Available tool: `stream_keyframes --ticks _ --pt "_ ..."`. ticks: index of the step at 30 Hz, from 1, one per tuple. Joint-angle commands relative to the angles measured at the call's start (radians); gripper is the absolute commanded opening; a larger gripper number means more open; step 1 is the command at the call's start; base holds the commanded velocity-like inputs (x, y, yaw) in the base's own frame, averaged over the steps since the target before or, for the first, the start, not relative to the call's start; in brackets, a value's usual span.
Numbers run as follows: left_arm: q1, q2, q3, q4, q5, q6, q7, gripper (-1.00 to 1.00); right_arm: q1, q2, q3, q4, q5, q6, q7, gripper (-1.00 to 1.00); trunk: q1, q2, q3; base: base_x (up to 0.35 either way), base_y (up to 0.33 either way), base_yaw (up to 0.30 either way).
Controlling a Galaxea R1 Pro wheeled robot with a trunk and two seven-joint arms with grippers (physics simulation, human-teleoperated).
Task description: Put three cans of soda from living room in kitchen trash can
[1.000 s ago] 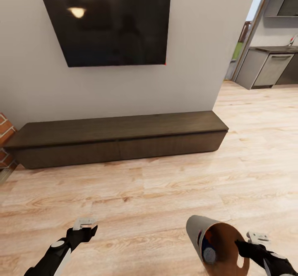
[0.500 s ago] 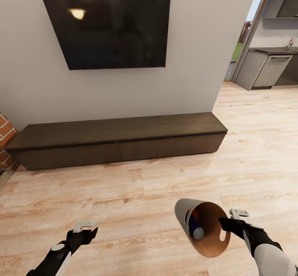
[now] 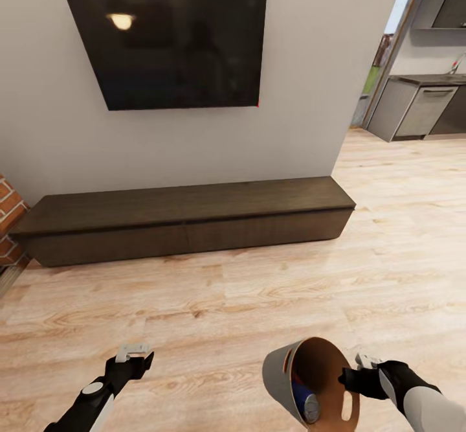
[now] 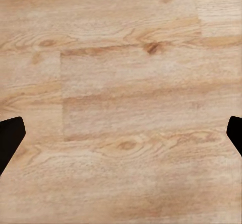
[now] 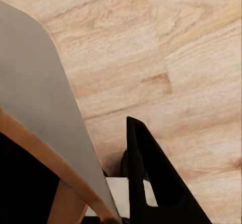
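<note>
Gripping, right claw [image 3: 360,374]: clamped on tash can [image 3: 279,374] rim, blue soda can [image 3: 301,395] inside.
Left claw [image 3: 134,354]: fingers apart, over wood floor [image 3: 246,302].

floor [image 3: 259,289]: light wood planks | long dark bench [image 3: 181,218] stands on it against wall

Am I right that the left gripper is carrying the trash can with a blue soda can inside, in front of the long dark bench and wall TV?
Not quite: the right gripper holds the tash can by its rim, as the head view shows. The left gripper is empty and open. The rest stands: a blue can of soda lies inside, with the bench and TV ahead.
</note>
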Motion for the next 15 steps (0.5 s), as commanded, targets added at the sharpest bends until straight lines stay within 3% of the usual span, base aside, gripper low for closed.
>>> stream_keyframes --ticks 1,5,9,15 --pt "0.000 0.000 0.000 0.000 0.000 -0.003 0.001 1.00 -0.001 0.000 -0.006 0.002 -0.008 0.008 0.001 -1.00 0.000 0.000 0.000 0.000 0.000 0.000" --pt "0.001 -0.001 0.000 0.000 0.000 -0.014 0.003 1.00 -0.001 -0.001 -0.003 0.008 0.001 0.020 -0.027 -1.00 0.000 0.000 0.000 0.000 0.000 0.000" --pt "0.001 -0.001 0.000 0.000 0.000 -0.019 0.004 1.00 -0.001 0.006 -0.003 0.014 0.049 -0.018 -0.117 -1.00 0.000 0.000 0.000 0.000 0.000 0.000" --pt "0.001 -0.002 0.000 0.000 0.000 -0.020 0.004 1.00 -0.001 0.063 -0.008 0.110 0.156 -0.169 -0.469 -1.00 0.000 0.000 0.000 0.000 0.000 0.000"
